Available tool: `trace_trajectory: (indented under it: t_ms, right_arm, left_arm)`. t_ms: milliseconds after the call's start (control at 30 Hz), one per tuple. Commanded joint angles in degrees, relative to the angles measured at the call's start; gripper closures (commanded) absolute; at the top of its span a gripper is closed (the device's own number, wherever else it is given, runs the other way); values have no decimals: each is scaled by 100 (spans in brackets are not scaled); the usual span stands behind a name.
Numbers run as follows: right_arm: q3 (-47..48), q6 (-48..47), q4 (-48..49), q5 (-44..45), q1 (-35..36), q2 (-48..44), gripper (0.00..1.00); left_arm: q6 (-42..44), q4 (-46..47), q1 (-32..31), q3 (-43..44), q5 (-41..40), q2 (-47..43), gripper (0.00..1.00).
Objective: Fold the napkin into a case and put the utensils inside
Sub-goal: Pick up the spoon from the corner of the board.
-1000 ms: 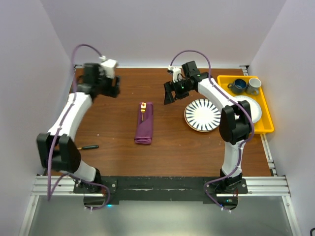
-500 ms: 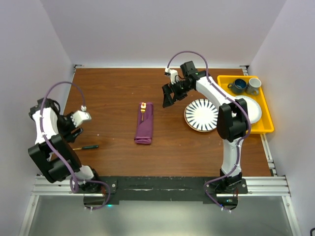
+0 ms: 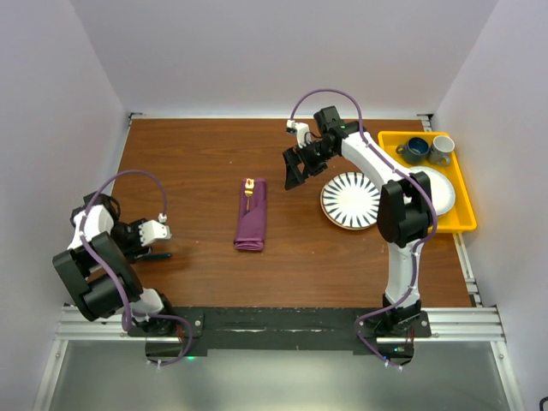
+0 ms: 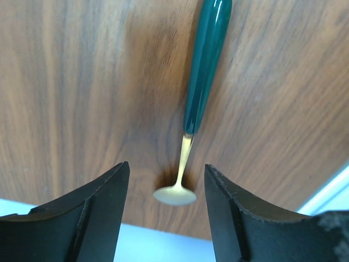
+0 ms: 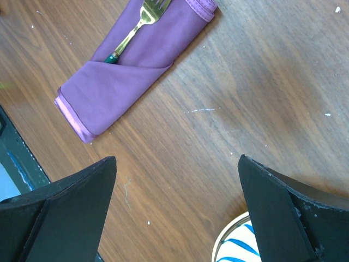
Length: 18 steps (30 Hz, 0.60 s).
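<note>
Here the case [image 3: 251, 215], fork [image 5: 136, 30] tucked in, lies left of the striped plate [image 3: 353, 199]; farther left the left gripper [image 4: 166, 180] has swung astride the loose spoon [image 4: 202, 82], jaws parted for pickup, while the right gripper [image 3: 295, 171], beside the plate, gapes empty.

No legible text or markings

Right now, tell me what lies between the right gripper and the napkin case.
Only bare table. Nothing lies between the right gripper and the case, as the top view shows.
</note>
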Motion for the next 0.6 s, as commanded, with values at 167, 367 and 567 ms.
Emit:
trace_trajectory:
  t_ms: [167,367,567]
  right_arm:
    - [142,-21,-101,11,1,-140,2]
    - [98,-3,-119,73,-7,-167,2]
    - [63,260,21,100,-7,-237,4]
  left_arm:
    - [-21,1008,-526,-841,271,-483,41]
    - [-189,1386,-957,-1245,175,-492,61]
    - [-126,1334,-1133,-1237,341,-518,91]
